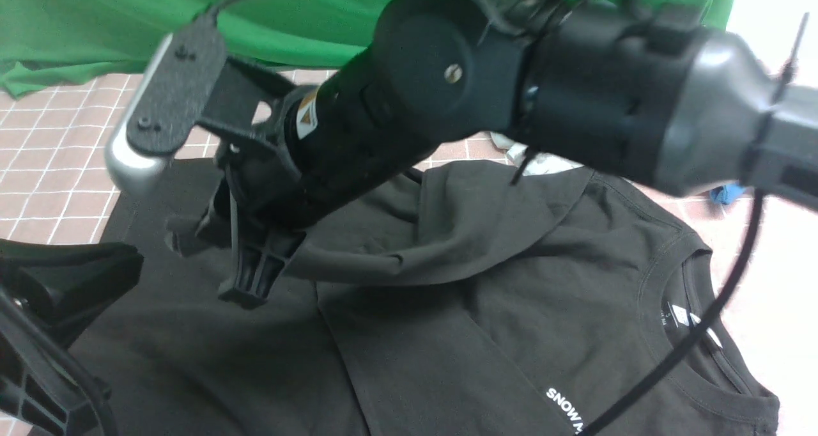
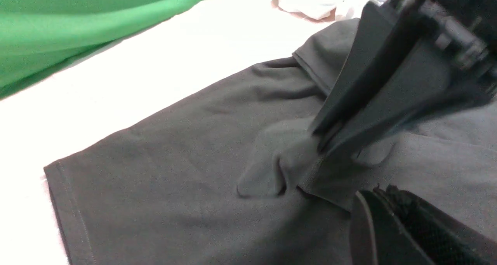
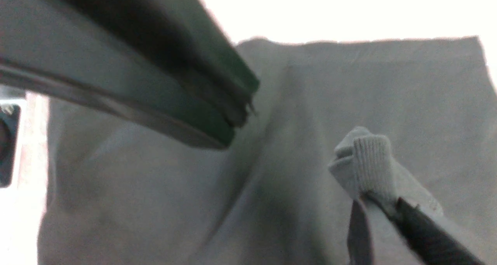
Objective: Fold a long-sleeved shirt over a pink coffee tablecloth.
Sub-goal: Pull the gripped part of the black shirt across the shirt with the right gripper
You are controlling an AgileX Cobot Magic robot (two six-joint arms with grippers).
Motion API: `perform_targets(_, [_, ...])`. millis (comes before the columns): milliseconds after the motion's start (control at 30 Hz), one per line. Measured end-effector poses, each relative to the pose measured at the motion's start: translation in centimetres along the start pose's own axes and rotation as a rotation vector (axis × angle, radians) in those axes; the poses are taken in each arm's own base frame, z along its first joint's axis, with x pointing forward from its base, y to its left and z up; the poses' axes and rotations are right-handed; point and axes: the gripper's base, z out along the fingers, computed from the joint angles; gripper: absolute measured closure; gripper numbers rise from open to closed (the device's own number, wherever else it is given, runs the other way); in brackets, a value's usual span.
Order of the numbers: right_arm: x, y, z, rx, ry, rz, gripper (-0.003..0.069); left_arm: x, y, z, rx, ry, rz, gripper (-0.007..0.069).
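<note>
The black long-sleeved shirt (image 1: 511, 282) lies spread on the pink coffee tablecloth (image 1: 51, 161), with its collar and white neck label at the right and white lettering near the front edge. My right arm reaches across to the left. Its gripper (image 1: 246, 289) is shut on the end of a sleeve, holding it lifted over the shirt's body. The ribbed cuff (image 3: 365, 160) sticks out past the right gripper (image 3: 372, 203). My left gripper (image 2: 372, 193) hovers close by over the shirt, jaws together with no cloth between them, just short of the held sleeve (image 2: 287, 160).
A plain green cloth (image 1: 128, 27) covers the back of the table. A white garment (image 1: 543, 161) lies behind the shirt, partly hidden by my right arm, and a blue scrap (image 1: 725, 194) lies at the right. A cable (image 1: 716, 314) hangs over the collar.
</note>
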Motion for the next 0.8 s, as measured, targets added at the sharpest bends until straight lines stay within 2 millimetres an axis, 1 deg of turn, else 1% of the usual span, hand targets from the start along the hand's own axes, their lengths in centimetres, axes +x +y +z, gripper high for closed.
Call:
perform_targets(67, [-0.2, 0.1, -0.6, 0.004, -0.011, -0.007, 0.0589, 0.0, 0.0, 0.0, -0.001, -0.001, 0.001, 0.0607])
perform_targets(333, [0.1, 0.4, -0.7, -0.035, 0.032, -0.004, 0.0589, 0.0, 0.1, 0.0, -0.012, 0.004, 0.015, 0.0607])
perform_targets(500, [0.0, 0.8, -0.8, -0.071, 0.025, 0.025, 0.0589, 0.1, 0.1, 0.0, -0.013, 0.004, 0.016, 0.0607])
perform_targets(667, [0.1, 1.0, 0.2, -0.12, 0.012, 0.053, 0.0589, 0.0, 0.2, 0.0, -0.018, -0.004, 0.018, 0.0607])
perform_targets(700, [0.3, 1.1, 0.9, -0.136, 0.015, 0.068, 0.0587, -0.1, 0.2, 0.0, -0.021, -0.01, 0.018, 0.0607])
perform_targets(733, [0.4, 1.1, 1.0, -0.138, 0.016, 0.07, 0.0587, -0.1, 0.2, 0.0, -0.021, -0.009, 0.018, 0.0607])
perform_targets(767, [0.7, 1.0, 1.9, -0.148, 0.028, 0.082, 0.0578, -0.1, 0.2, 0.0, -0.021, -0.011, 0.018, 0.0607])
perform_targets(800, [0.9, 1.0, 2.4, -0.154, 0.035, 0.088, 0.0565, -0.1, 0.2, -0.1, -0.022, -0.013, 0.018, 0.0607])
